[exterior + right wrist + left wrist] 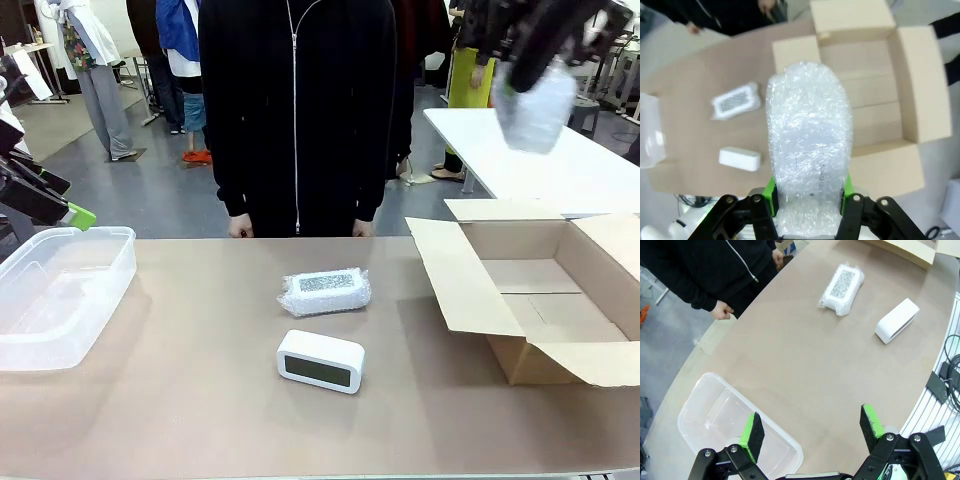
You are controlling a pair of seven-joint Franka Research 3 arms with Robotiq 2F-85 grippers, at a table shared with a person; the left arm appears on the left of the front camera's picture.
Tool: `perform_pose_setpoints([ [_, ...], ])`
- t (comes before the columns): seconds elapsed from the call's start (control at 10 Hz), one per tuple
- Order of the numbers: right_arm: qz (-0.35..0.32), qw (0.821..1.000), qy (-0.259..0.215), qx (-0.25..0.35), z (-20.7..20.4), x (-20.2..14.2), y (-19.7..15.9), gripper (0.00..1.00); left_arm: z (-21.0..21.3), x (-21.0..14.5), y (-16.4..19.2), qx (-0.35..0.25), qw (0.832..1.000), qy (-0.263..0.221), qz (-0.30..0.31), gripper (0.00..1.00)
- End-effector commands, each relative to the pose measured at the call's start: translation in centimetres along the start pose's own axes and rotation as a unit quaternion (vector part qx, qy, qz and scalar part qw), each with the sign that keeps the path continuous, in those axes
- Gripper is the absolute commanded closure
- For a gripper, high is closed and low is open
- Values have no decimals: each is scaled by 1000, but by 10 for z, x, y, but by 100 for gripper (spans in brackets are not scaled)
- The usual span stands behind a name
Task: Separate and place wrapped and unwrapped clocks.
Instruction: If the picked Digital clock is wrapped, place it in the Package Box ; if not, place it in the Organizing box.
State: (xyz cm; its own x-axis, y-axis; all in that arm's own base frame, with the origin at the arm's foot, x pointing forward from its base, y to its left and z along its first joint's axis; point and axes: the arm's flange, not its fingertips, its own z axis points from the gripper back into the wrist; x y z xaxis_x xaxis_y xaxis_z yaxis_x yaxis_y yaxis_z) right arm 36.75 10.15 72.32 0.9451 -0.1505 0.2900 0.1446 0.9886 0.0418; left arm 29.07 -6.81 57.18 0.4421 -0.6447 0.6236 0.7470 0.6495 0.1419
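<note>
- Plastic see-through tub on the left has nothing in it yet.
- Left gripper hangs over the tub, jaws wide, holding nothing.
- One white bubble-wrap bundle lies mid-table. The bare white clock with a dark face sits just in front of it. Both need sorting.
- Brown cardboard box on the right looks empty too.
- Right gripper squeezes the second bubble-wrap bundle high over the box. I think it goes in there.

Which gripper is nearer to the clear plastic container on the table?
Left. The left gripper hovers open over the container rim; the right gripper hangs high, over by the cardboard box.
</note>
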Motion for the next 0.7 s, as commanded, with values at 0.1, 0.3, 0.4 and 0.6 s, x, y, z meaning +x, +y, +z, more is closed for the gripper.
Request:
perform_pose_setpoints([
  [0.1, 20, 999, 36, 24, -60, -6, -50, 48, 0, 0, 0, -3, 1000, -2, 0, 0],
  [0.3, 14, 1000, 25, 2, -44, -1, -49, 48, 0, 0, 0, -3, 1000, -2, 0, 0],
  [0.4, 14, 1000, 25, 2, -44, -1, -49, 48, 0, 0, 0, -3, 1000, -2, 0, 0],
  [0.6, 14, 1000, 25, 2, -44, -1, -49, 48, 0, 0, 0, -3, 1000, -2, 0, 0],
])
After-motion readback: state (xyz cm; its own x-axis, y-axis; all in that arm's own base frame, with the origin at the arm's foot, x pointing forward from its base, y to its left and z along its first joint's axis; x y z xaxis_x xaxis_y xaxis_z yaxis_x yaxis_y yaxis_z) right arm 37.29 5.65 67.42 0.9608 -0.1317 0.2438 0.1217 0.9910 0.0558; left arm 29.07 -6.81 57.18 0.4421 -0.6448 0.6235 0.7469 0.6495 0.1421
